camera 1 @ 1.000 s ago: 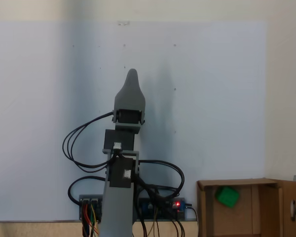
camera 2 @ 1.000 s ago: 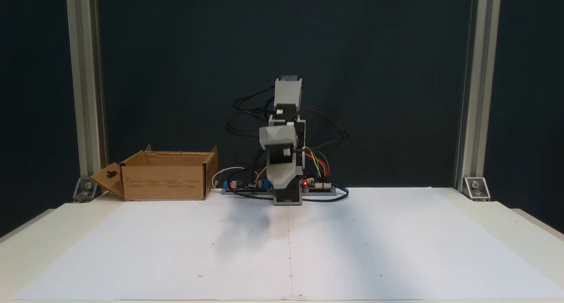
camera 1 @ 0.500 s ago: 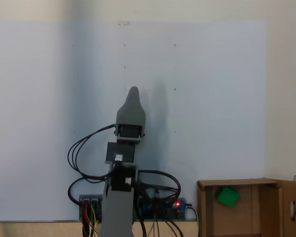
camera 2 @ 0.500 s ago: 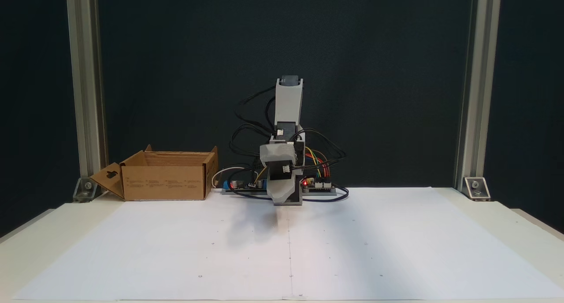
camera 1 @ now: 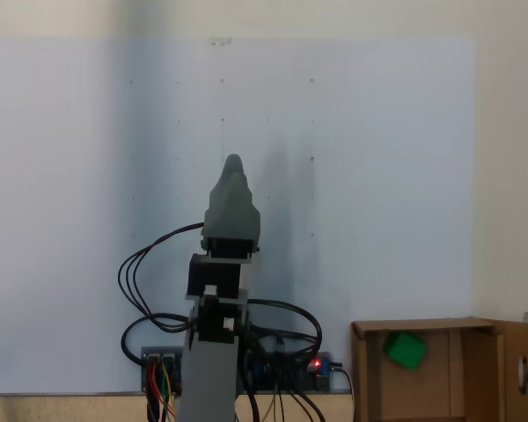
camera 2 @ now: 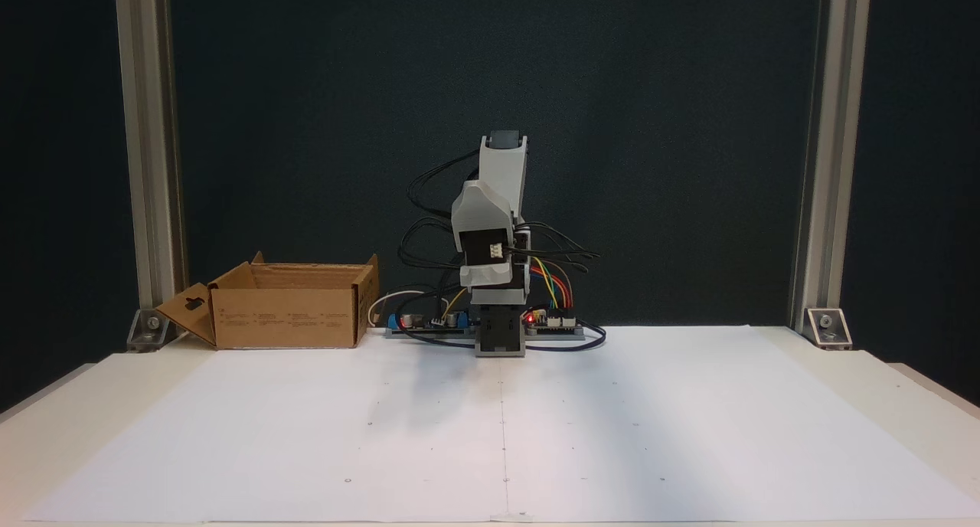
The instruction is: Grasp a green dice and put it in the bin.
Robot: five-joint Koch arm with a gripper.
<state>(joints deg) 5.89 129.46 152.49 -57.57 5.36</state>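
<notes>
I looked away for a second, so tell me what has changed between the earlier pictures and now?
The gripper drew back toward the arm's base and then tilted up: in a fixed view it went from slanting downward to about level. It took hold of nothing and let go of nothing. The green dice stayed inside the bin, and the bin did not move.

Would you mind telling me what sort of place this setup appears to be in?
Probably a lab or workshop test bench, not a home. Aluminium frame posts stand against a dark backdrop, white paper marked with small dots covers the table, and bare circuit boards with loose wiring sit at the arm's base.
</notes>
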